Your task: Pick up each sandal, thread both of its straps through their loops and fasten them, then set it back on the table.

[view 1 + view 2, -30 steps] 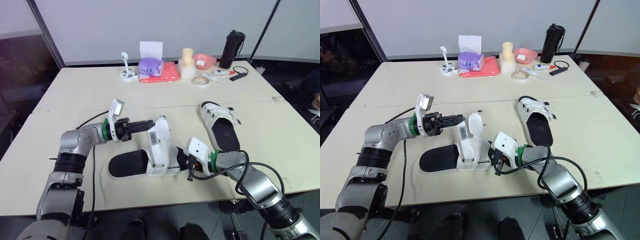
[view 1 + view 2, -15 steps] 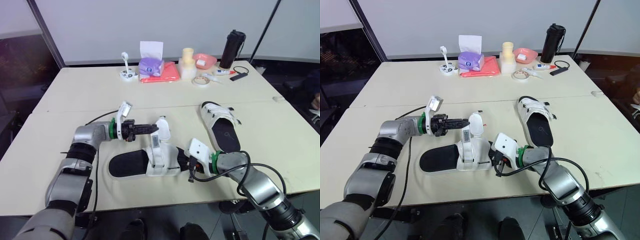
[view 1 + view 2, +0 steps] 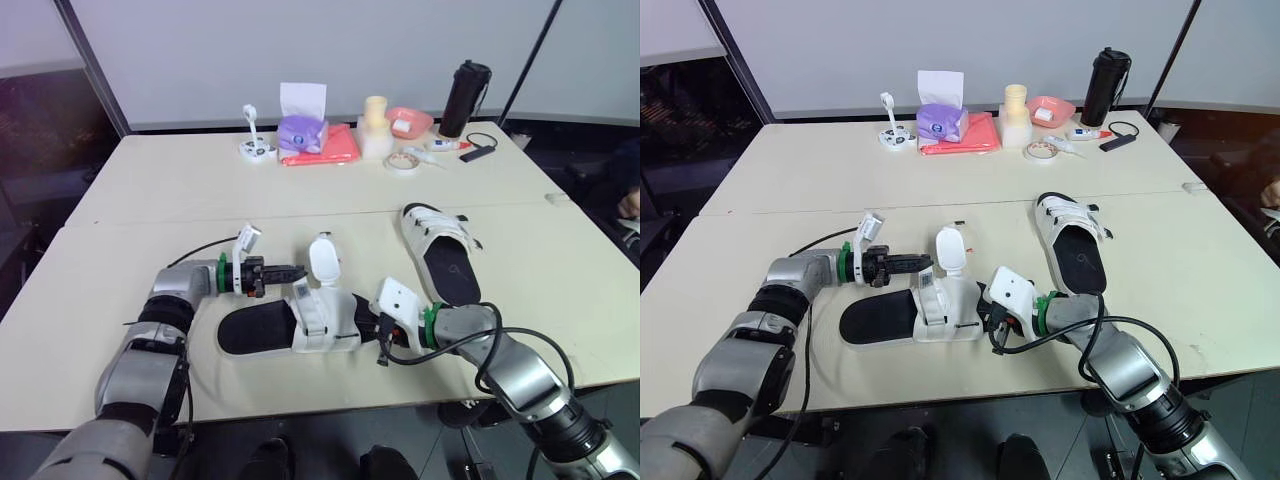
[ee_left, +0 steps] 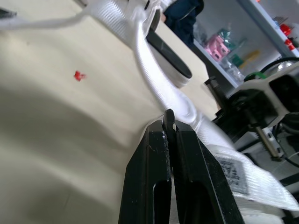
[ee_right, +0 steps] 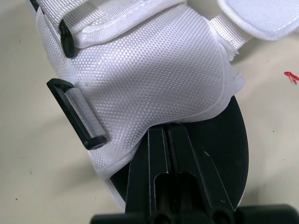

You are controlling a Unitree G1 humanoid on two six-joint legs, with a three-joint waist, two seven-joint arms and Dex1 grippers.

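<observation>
Left tool (image 3: 287, 271): closed, pinching the white woven strap (image 3: 322, 258).
Near white fabric sandal (image 3: 300, 325): lying on the beige tabletop (image 3: 150, 190), strap standing loose, not yet threaded.
Right tool (image 3: 378, 330): closed on its toe edge.
Second white sandal (image 3: 440, 245): seems fastened already.

Left black two-finger gripper (image 3: 298, 271): closed, pointing right | right black two-finger gripper (image 3: 379, 327): closed, pointing left

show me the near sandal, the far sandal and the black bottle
near sandal (image 3: 255, 330): left eye view, black heel footbed
far sandal (image 3: 452, 272): left eye view, black footbed
black bottle (image 3: 464, 100): left eye view, mid body
</observation>
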